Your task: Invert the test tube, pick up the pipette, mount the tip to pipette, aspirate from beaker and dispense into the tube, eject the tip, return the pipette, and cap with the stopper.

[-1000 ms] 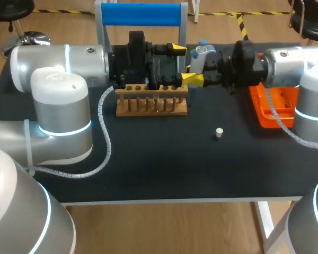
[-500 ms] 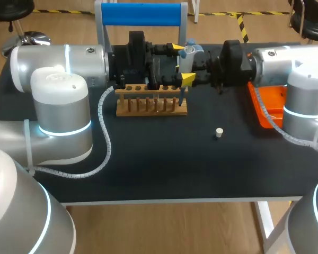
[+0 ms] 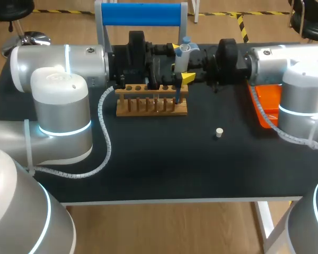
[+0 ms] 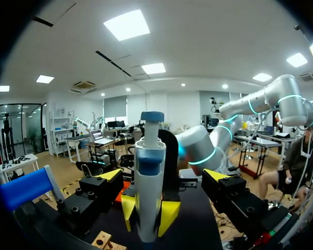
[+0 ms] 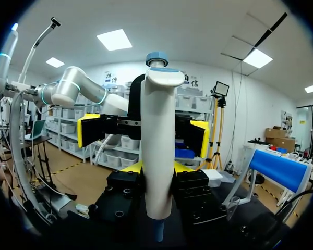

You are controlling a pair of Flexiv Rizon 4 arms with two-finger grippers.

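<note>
White stopper [image 3: 219, 132] lies alone on the dark table [image 3: 164, 169], nearest the front edge. Behind it stands the wooden rack [image 3: 151, 106]. Over the rack's right end the pipette [image 3: 182, 53] stands upright (blue tip pointing down), clamped between the fingers of the right pincer [image 5: 157, 171]. The left pincer [image 3: 181, 63] faces it, fingers spread wide either side of the pipette, gripping nothing.

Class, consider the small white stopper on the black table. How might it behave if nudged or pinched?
The stopper looks tiny, so probably light and easily scooted. It appears round, so once tipped it may roll. It sits low on the table, so a pinch could slip.
</note>
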